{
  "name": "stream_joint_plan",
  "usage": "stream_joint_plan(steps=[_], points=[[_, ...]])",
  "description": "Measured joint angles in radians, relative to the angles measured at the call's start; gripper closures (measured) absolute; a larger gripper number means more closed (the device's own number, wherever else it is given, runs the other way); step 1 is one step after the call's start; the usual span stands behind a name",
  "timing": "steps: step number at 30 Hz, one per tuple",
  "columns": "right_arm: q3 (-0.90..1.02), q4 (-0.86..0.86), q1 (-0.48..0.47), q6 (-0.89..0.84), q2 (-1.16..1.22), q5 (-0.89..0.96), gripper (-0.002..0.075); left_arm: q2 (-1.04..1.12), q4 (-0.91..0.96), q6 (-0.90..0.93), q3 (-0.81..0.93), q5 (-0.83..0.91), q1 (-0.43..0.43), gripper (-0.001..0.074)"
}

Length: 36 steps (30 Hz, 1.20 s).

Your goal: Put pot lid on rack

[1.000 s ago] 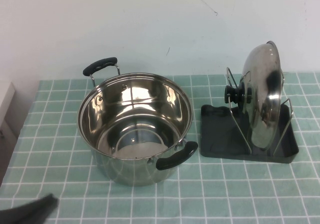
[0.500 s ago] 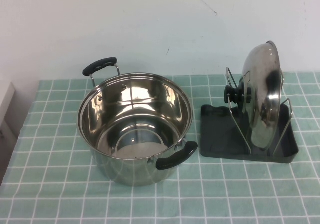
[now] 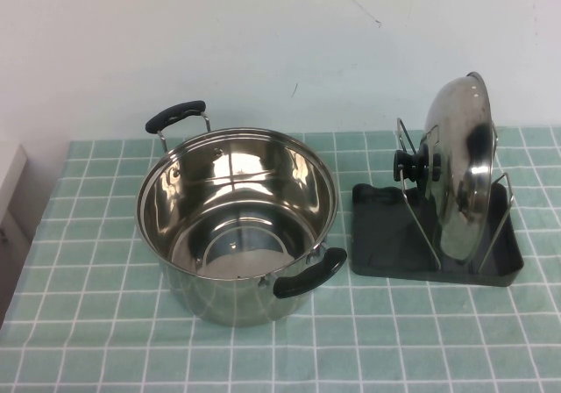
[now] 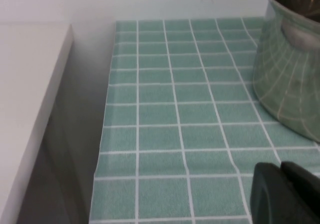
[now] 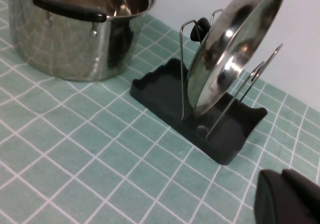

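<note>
Pot lid (image 3: 460, 169) upright between the rack's (image 3: 386, 235) wire loops, at 3 o'clock of pot (image 3: 237, 222); left gripper (image 4: 285, 194) and right gripper (image 5: 287, 199) off the table's near edge, fingers shut

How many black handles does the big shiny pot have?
2. One black handle sits on the far side of the deep stainless-steel pot, one on the near side. The left gripper and right gripper hang back at the table's near edge.
</note>
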Motion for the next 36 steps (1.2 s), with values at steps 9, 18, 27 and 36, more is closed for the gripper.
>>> stream_joint_plan(steps=[9,18,27,36], points=[[0.000,0.000,0.000,0.000,0.000,0.000,0.0728,0.000,-0.006,0.002,0.000,-0.002,0.000,0.0737],[0.000,0.000,0.000,0.000,0.000,0.000,0.0728,0.000,-0.008,-0.016,0.000,-0.002,0.000,0.0737],[0.000,0.000,0.000,0.000,0.000,0.000,0.0728,0.000,-0.026,-0.019,0.000,-0.002,0.000,0.0737],[0.000,0.000,0.000,0.000,0.000,0.000,0.0728,0.000,-0.029,-0.021,0.000,-0.002,0.000,0.0736]])
